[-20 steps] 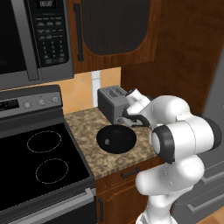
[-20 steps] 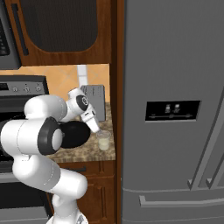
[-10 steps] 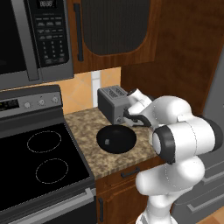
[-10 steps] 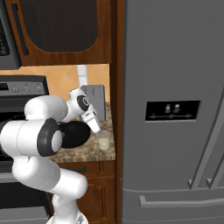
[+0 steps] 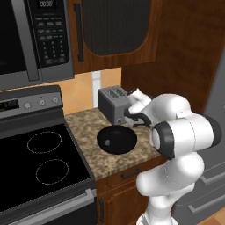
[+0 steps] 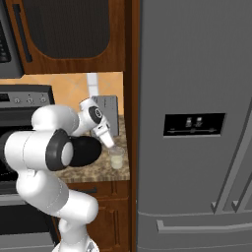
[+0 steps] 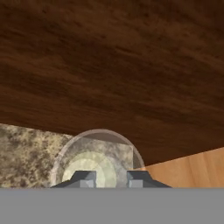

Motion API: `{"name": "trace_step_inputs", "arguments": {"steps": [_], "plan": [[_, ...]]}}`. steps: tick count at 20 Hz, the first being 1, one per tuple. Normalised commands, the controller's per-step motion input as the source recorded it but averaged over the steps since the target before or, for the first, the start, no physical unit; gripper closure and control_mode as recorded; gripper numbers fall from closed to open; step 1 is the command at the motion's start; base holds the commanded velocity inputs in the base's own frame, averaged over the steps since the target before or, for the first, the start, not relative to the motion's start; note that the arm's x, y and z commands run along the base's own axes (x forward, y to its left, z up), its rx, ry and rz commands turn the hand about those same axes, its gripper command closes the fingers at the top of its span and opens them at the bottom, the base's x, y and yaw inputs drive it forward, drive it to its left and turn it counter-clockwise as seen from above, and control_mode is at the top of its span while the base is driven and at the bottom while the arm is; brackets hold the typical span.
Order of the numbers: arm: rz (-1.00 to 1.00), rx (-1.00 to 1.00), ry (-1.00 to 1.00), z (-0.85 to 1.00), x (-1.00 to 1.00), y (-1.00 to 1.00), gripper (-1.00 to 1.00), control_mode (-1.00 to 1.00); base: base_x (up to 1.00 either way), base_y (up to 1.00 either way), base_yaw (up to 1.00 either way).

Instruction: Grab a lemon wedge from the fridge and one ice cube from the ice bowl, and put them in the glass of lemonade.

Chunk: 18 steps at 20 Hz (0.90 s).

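Right base view, centre left of the frame: your gripper [image 6: 111,144] hangs just above the rim of the glass of lemonade [image 6: 116,158], which stands on the speckled counter [image 6: 123,173] close to its front right corner, beside the wooden side panel [image 6: 129,74] and the closed fridge [image 6: 197,123].

Hand view, lower centre: you look straight down into the glass of lemonade [image 7: 94,164], its round rim and pale liquid framed between the two dark fingertips [image 7: 85,178]. The jaws stand close together with a narrow gap; whether a small piece such as an ice cube is pinched there cannot be told, since the tips are cut off at the bottom edge.

Left base view, centre: the ice bowl [image 5: 117,139] sits in front of the toaster [image 5: 115,104], near the arm's wrist.

Handling judgement: an ice cube would be small, hard and slippery, best pinched across two flat faces. The lemon wedge would be light and soft; take it by the rind. The glass is likely fragile and tippable, so release from directly above.
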Motion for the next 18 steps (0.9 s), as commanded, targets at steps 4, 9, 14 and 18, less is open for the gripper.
{"name": "trace_step_inputs", "arguments": {"steps": [4, 9, 14, 18], "plan": [[0.0, 0.0, 0.0, 0.0, 0.24, 0.0, 1.0, -1.0, 0.0, 0.0, 0.0], [0.0, 0.0, 0.0, -0.13, 0.11, 0.0, 1.0, -1.0, 0.0, 0.0, 0.0], [0.0, 0.0, 0.0, -0.27, 0.0, 0.0, 1.0, -1.0, 0.0, 0.0, 0.0], [0.0, 0.0, 0.0, -0.1, 0.0, 0.0, 1.0, -1.0, 0.0, 0.0, 0.0]]}}
